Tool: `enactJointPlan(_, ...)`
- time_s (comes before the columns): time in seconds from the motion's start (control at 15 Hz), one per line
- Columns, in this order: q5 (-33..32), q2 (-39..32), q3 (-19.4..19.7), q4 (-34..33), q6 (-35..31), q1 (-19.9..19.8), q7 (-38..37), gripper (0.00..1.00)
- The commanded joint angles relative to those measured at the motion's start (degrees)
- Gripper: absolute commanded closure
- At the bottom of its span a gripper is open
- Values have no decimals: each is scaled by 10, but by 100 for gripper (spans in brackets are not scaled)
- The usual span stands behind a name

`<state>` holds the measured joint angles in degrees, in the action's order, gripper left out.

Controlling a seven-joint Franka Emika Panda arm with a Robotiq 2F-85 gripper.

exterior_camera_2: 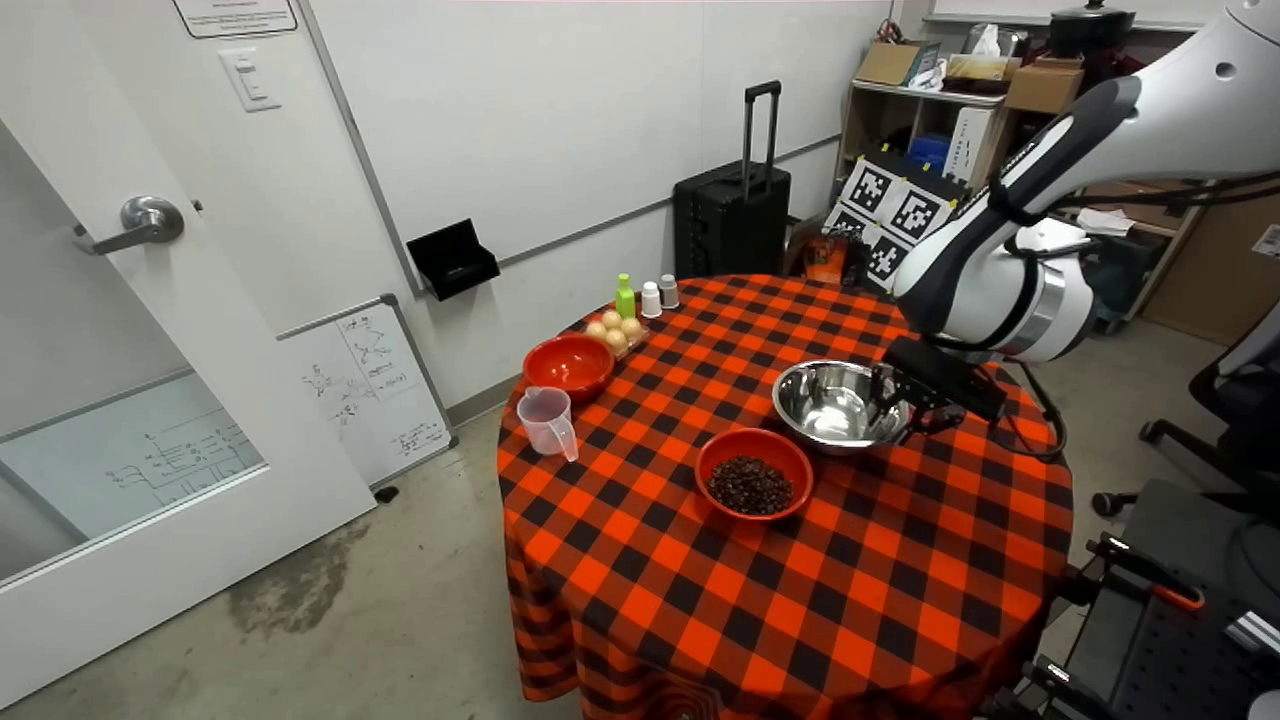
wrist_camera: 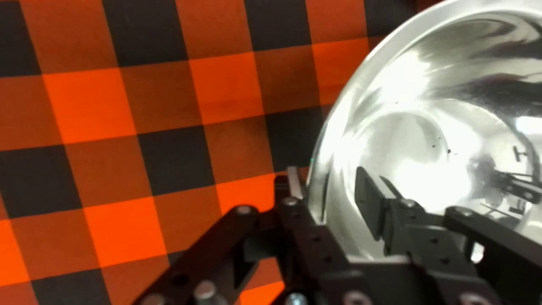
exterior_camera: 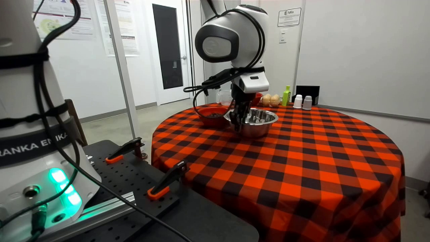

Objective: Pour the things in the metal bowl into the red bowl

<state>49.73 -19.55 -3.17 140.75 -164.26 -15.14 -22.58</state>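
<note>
The metal bowl stands upright on the checkered table, also in an exterior view and the wrist view. Only a few tiny dark specks show inside it. The red bowl stands beside it, with a heap of small dark brown beans inside; its wall also shows in an exterior view. My gripper is open at the metal bowl's rim. One finger is outside the wall and one inside, with gaps between fingers and steel. The gripper also shows in both exterior views.
A brighter orange-red bowl and a clear measuring cup stand at the table's far edge. Near them are a pack of eggs, a green bottle, a white shaker and a grey shaker.
</note>
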Motion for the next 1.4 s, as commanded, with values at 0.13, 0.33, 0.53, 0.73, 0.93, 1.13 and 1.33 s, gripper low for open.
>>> enactJointPlan(0.13,136,39,-74,57,-16,-48,163,16)
enactJointPlan(0.33,226,71,-104,105,-20,-53,254,0)
enactJointPlan(0.53,311,126,-133,170,-49,-35,328,0)
enactJointPlan(0.73,421,133,-173,185,-127,3,416,0)
enactJointPlan(0.93,573,151,-227,180,-206,46,512,0)
enactJointPlan(1.13,711,155,-287,172,-267,104,629,0)
enactJointPlan(1.33,529,111,-268,143,-249,45,645,0)
